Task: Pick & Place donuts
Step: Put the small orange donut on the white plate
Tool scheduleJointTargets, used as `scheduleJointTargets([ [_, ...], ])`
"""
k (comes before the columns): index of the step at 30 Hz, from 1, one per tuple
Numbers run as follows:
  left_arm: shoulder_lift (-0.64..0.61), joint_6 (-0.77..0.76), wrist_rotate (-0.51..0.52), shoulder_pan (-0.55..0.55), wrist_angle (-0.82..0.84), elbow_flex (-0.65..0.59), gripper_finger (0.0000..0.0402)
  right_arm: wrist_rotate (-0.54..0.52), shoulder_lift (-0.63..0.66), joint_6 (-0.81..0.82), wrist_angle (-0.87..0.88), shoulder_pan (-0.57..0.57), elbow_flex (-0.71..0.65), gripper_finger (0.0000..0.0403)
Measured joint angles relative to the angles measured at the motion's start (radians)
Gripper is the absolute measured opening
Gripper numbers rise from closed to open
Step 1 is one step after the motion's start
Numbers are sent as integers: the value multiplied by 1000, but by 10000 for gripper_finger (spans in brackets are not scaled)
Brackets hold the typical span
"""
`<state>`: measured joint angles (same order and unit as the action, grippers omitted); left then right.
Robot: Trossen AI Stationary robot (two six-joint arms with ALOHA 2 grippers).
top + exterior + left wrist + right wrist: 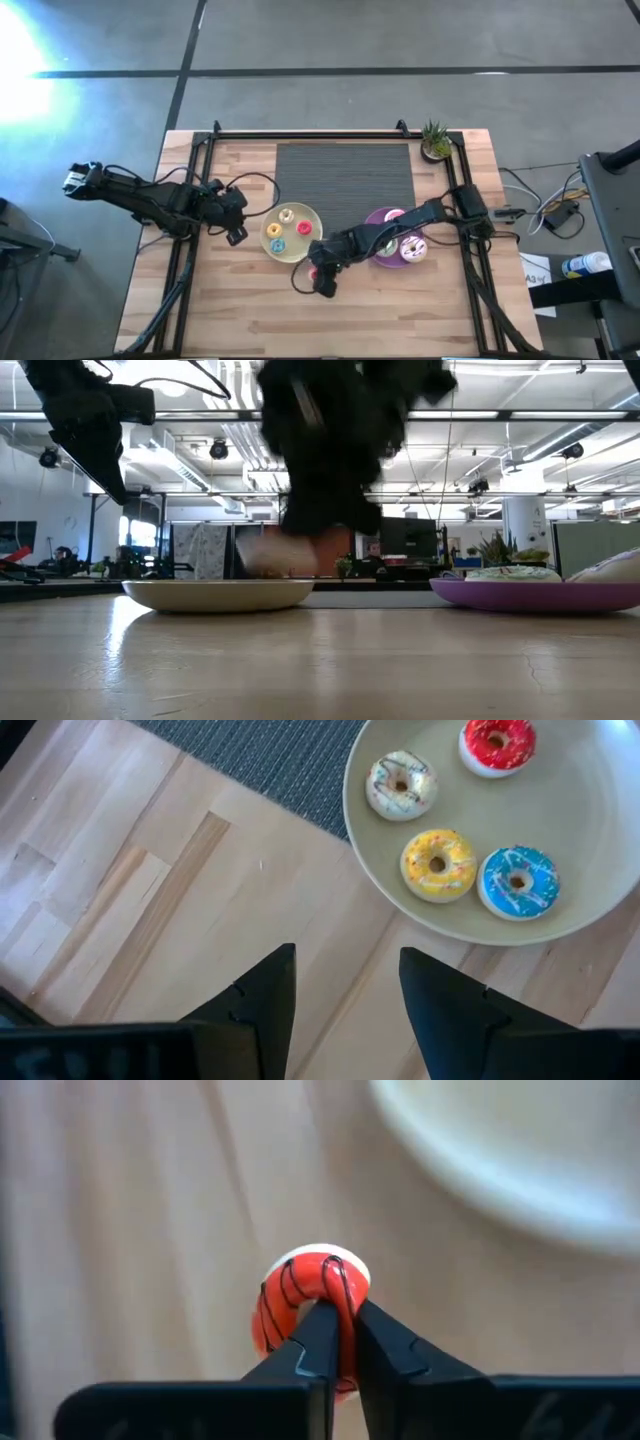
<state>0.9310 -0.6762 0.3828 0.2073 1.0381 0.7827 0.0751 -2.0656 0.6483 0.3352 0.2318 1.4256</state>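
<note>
A pale-yellow plate (291,232) holds four donuts: whitish (401,785), red (497,742), yellow (437,864) and teal (517,882). The purple plate (380,222) carries a pink donut (395,214) and a whitish-pink one (413,250). My right gripper (322,275) is just beyond the yellow plate's near-right rim, shut on an orange donut (310,1295) with dark stripes. My left gripper (345,960) is open over bare wood to the left of the yellow plate, touching nothing. My right gripper pinches the orange donut by one section of its ring (335,1285) between its two fingers, which come from above, slanting. The donut hangs roughly flat, somewhat tilted, in the hold. In the low view the donut (280,552) is lifted clear of the table, above the yellow plate's rim (218,593).
A dark grey mat (345,180) covers the far middle of the table. A small potted plant (435,140) stands at the far right corner. Cables run along both arms. Bare wood lies along the near edge.
</note>
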Motion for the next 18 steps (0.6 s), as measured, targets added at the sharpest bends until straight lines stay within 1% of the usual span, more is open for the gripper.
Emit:
scheduleJointTargets([
  [2, -1, -1, 0, 0, 2, 0, 153, -52, 41, -7, -12, -16, 35, 17],
  [4, -1, -2, 0, 0, 3, 0, 153, -74, 65, -21, -32, -51, 71, 18],
  [6, -1, 2, 1, 0, 2, 0, 153, -63, 60, -19, -45, -92, 91, 18],
  [9, -1, 5, 4, 0, 2, 0, 153, -22, 11, -5, -77, -143, 93, 27],
  [12, -1, 5, 4, 0, 2, 0, 153, 8, -39, 8, -77, -160, 95, 58],
  [15, -1, -2, 3, 0, 3, 0, 153, 16, -83, 8, -77, -159, 96, 105],
  [18, -1, -5, -1, 0, 5, 0, 153, 16, -93, 29, -70, -160, 95, 153],
])
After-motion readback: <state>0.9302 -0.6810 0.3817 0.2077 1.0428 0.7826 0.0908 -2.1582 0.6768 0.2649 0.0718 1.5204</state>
